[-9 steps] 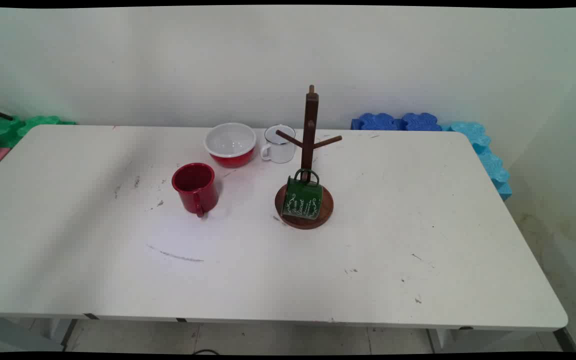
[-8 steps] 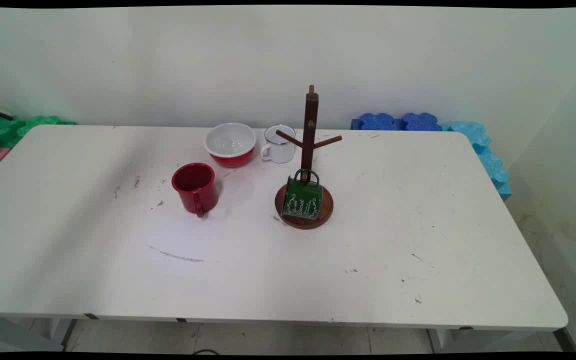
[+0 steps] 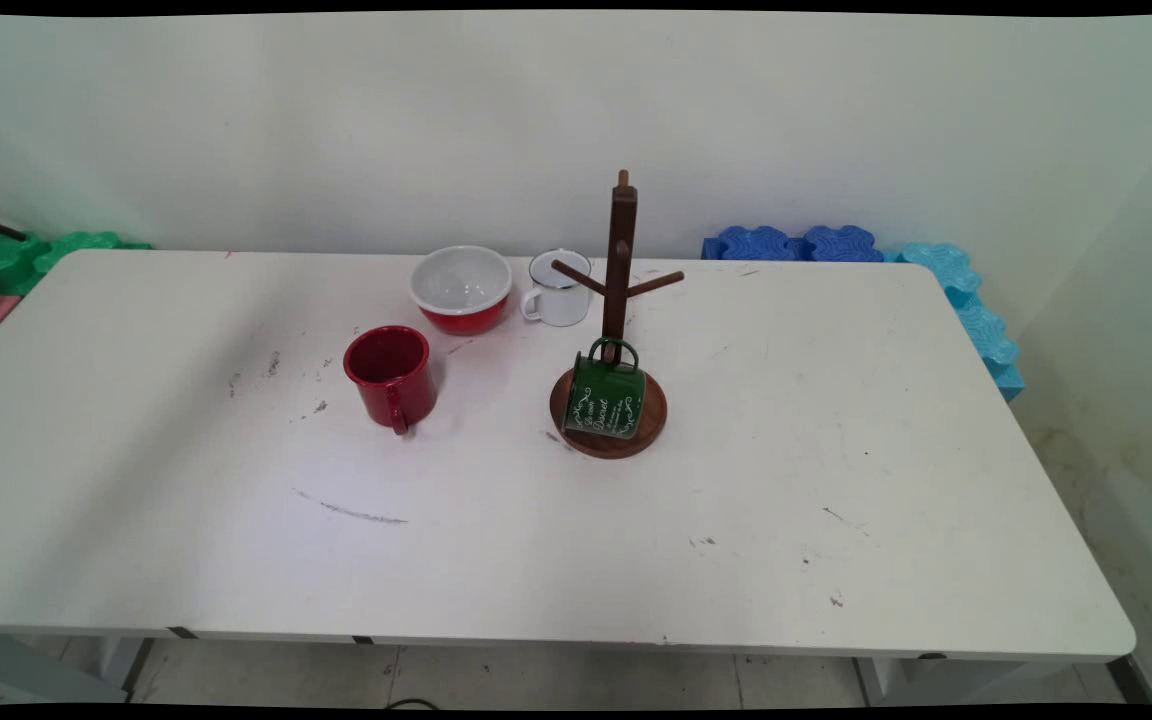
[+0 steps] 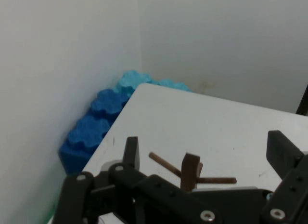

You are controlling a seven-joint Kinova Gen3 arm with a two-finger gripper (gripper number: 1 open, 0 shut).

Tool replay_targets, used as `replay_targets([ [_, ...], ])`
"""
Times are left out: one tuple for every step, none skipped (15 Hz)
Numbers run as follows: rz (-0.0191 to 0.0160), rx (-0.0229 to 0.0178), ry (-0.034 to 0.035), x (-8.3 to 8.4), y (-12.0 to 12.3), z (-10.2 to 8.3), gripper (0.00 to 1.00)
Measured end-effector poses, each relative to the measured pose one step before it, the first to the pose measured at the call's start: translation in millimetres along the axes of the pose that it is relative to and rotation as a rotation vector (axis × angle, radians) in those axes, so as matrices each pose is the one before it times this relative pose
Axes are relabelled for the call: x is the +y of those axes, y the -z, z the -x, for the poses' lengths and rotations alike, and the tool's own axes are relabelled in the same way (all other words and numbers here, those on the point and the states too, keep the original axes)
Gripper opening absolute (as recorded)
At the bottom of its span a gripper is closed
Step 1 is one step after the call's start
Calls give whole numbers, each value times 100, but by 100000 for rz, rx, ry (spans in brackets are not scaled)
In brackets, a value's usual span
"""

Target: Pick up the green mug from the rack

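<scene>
In the hand view my gripper is open, its two black fingers spread wide with nothing between them. It hangs high above the table, and the top of the brown wooden mug tree shows below, between the fingers. The main view shows no part of the gripper. There the mug tree stands on its round base, and a green mug hangs by its handle from a low peg. A white mug, a red bowl and a red mug stand to the left of it.
Blue foam blocks and lighter blue ones line the table's far right corner; the blue blocks also show in the hand view. Green foam blocks lie at the far left. The white table carries scuff marks.
</scene>
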Motion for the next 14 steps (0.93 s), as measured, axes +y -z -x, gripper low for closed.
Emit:
replay_targets([
  [194,-942,413,85,-107,631,100],
  [157,-801,397,61,-87,551,100],
  [108,-555,264,41,-65,380,100],
  [172,-779,405,53,-88,562,100],
  [277,-911,546,76,-103,683,100],
  [384,-886,464,65,-115,704,100],
  [392,-822,374,47,-118,682,100],
  [308,-657,272,16,-98,568,100],
  [334,-755,395,5,-140,663,100],
  [230,-600,384,-17,-127,547,100],
  [243,-710,530,-42,-168,633,100],
  [172,-673,580,-75,-188,624,100],
  [129,-539,523,-73,-158,515,100],
  [124,-602,602,-108,-199,575,100],
])
